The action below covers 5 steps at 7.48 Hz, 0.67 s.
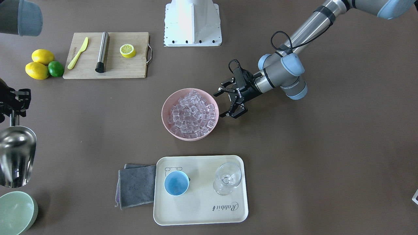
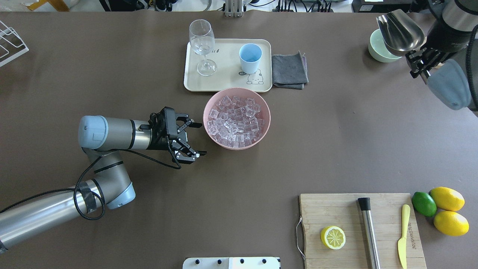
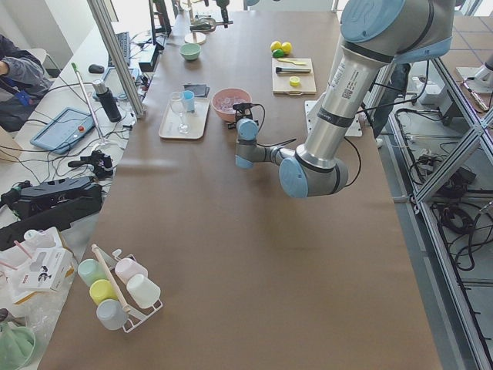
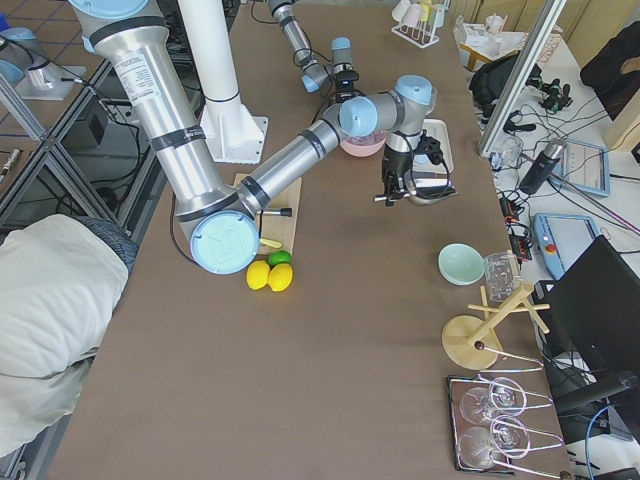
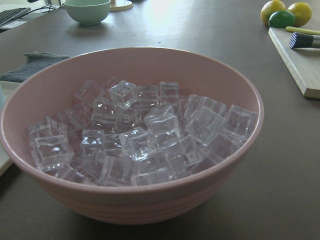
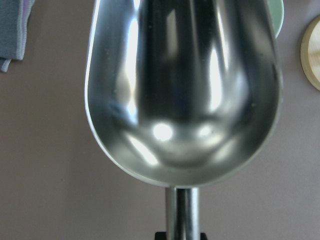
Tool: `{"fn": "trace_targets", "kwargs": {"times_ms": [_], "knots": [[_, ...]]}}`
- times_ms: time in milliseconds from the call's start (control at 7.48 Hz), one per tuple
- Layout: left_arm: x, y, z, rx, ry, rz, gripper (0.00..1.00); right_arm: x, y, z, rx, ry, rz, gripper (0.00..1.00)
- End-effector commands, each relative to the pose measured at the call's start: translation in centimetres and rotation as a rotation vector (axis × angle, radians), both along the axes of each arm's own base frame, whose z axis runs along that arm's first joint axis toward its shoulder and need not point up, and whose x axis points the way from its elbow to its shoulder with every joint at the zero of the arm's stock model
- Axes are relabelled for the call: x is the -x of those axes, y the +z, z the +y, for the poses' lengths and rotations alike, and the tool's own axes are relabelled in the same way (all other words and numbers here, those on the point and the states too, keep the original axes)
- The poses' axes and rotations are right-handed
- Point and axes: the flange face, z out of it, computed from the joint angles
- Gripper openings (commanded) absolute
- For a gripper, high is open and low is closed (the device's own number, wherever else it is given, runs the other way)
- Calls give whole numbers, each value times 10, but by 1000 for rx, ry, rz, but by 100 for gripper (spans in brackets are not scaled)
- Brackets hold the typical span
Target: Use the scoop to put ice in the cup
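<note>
While right gripper (image 2: 419, 59) clamps scoop (image 2: 401, 31), trough aims forward | left gripper (image 2: 199, 139) agape, empty

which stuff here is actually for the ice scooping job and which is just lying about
For the job: ice, pink bowl holding it, light-blue cup, steel scoop in the right gripper.
Lying about: wine glass, tray under the cup, grey cloth, green bowl, cutting board, lemon half, two lemons, lime, yellow knife, black-tipped steel rod.

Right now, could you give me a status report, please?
Left gripper open beside pink bowl. Right gripper shut on scoop, empty, raised. Ice in bowl; cup empty. Wine glass beside cup.
</note>
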Motion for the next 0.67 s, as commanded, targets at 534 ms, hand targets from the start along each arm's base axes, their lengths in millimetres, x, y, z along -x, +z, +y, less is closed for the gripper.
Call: {"fn": "trace_targets", "kwargs": {"times_ms": [534], "knots": [[139, 22, -42, 246, 25, -225, 99, 5, 49, 14, 328, 343, -246, 0]]}}
